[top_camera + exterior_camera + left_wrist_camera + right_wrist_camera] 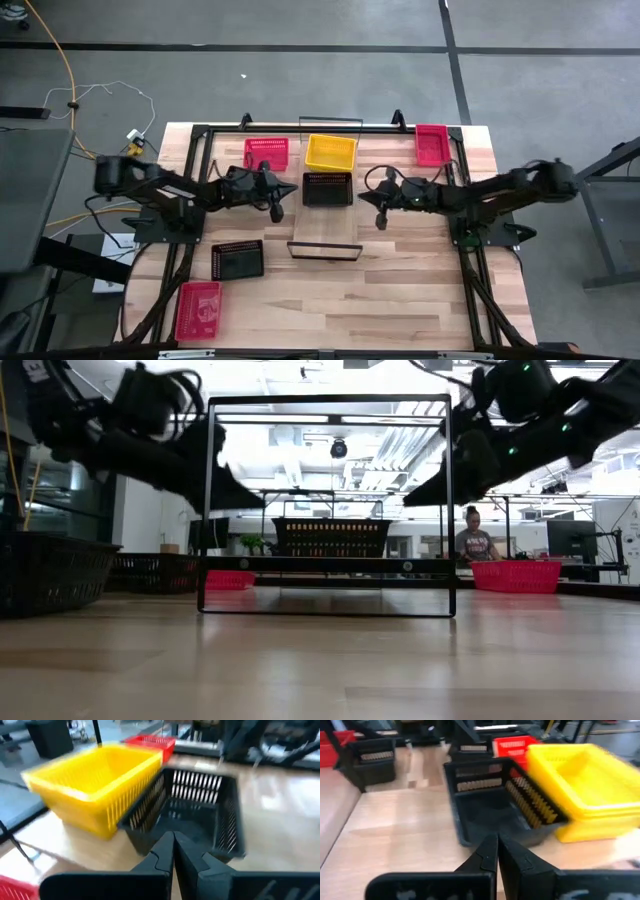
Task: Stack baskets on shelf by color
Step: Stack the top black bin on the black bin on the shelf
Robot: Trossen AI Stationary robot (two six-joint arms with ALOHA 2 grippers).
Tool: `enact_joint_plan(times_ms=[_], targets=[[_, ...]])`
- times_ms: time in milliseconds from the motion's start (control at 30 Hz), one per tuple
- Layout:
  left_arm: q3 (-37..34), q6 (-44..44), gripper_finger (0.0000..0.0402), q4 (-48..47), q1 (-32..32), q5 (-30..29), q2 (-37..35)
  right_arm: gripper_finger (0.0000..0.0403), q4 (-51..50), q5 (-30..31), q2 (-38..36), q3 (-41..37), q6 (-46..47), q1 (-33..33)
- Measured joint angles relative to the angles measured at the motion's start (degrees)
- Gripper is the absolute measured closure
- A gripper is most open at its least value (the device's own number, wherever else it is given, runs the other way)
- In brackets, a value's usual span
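Black basket (327,188), yellow basket (331,152), no legible writing

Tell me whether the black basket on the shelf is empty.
Empty: both wrist views look into the black basket on the shelf and show only its bare floor.

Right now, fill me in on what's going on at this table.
Two robot arms are sorting baskets onto a shelf in the middle of the table. A yellow basket and a black basket sit on it side by side. The left gripper and right gripper are both shut and empty, flanking the black basket from either side. Off the shelf: three red baskets and another black one.
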Motion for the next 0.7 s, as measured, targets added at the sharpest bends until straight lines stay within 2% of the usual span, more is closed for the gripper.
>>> enact_joint_plan(times_ms=[100,200,367,500,700], targets=[[-0.20,0.47,0.0402,-2.80,-0.61,2.23,-5.97,0.0403,-7.80,1.88,-7.19,0.00,-0.13,-0.02],[-1.87,2.76,0.0401,-1.60,-1.38,4.90,-11.29,0.0403,-14.53,3.16,-13.75,0.00,-0.13,0.00],[-7.56,2.96,0.0401,6.60,-1.50,4.88,-17.01,0.0403,-20.13,3.89,-21.53,0.00,-0.13,0.00],[-11.74,2.49,0.0402,11.55,-1.37,3.32,-19.84,0.0403,-22.23,3.47,-24.49,0.00,0.13,-0.01],[-12.74,1.92,0.0401,11.42,-1.37,2.10,-21.08,0.0403,-23.20,3.19,-25.33,-0.01,0.31,-0.01]])
